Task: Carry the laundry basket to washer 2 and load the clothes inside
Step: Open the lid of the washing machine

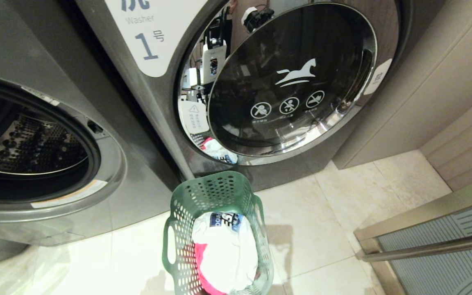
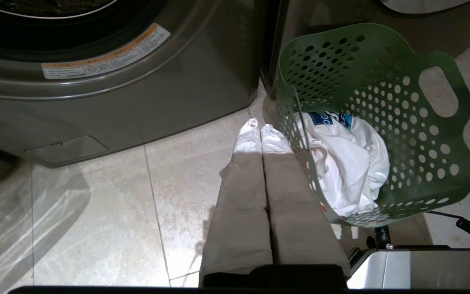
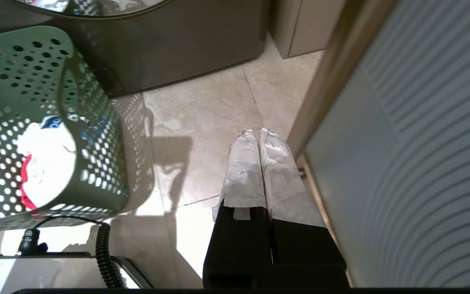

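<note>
A pale tiled floor (image 1: 326,229) is seen running up to two dark grey front-load washing machines. The left gripper (image 2: 259,128) is held with its jaws pressed together and empty, just beside the green perforated plastic laundry basket (image 2: 418,163); the right gripper (image 3: 258,136) is likewise closed on nothing, near a ribbed door panel (image 3: 422,143). The basket stands on the floor before the closed machine labelled 1 (image 1: 293,78), beside an open-drummed one (image 1: 35,147). The small bundle of white and pink-red clothes (image 1: 223,250) is judged soft and light, the basket stiff but flexible; its looped side handles (image 2: 439,92) are the likeliest hold.
</note>
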Robot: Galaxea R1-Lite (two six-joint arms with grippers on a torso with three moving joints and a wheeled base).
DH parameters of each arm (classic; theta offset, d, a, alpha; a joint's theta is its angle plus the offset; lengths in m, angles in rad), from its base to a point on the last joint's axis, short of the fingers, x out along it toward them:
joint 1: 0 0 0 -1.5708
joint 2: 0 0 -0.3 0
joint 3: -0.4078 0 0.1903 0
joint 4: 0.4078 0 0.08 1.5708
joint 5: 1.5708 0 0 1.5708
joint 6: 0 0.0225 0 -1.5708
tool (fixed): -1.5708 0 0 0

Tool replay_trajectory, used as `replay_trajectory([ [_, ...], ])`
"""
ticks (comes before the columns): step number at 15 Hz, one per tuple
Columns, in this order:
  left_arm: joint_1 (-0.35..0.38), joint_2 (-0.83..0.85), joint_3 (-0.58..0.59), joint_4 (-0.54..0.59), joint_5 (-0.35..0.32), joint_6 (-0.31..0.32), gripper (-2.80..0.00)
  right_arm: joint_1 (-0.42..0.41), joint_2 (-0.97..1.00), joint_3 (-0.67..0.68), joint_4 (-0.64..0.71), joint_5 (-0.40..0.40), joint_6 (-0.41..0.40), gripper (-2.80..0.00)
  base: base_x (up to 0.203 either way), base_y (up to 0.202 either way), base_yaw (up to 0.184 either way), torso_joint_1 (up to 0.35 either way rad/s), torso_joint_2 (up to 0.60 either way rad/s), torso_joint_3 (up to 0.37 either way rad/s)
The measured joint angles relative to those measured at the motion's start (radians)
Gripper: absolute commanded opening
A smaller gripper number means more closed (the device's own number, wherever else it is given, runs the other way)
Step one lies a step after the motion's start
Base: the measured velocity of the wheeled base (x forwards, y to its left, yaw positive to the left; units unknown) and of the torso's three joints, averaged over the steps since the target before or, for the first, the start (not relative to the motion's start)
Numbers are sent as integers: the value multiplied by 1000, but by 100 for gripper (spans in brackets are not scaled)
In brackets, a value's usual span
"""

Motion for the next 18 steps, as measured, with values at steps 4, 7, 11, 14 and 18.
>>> replay_trajectory([
  [4,0,0,0,-1,1,-6,-280,0,0,0,0,0,0,-280,0,194,0,3,4,2],
  [7,0,0,0,-1,1,-27,-280,0,0,0,0,0,-3,-280,0,196,-2,1,1,3],
  [11,0,0,0,-1,1,-28,-280,0,0,0,0,1,-6,-280,0,192,-3,1,1,4],
  [14,0,0,0,-1,1,-28,-280,0,0,0,0,0,-3,-280,0,195,-4,3,3,0],
  [18,0,0,0,-1,1,-28,-280,0,0,0,0,0,0,-280,0,185,-1,3,4,0],
])
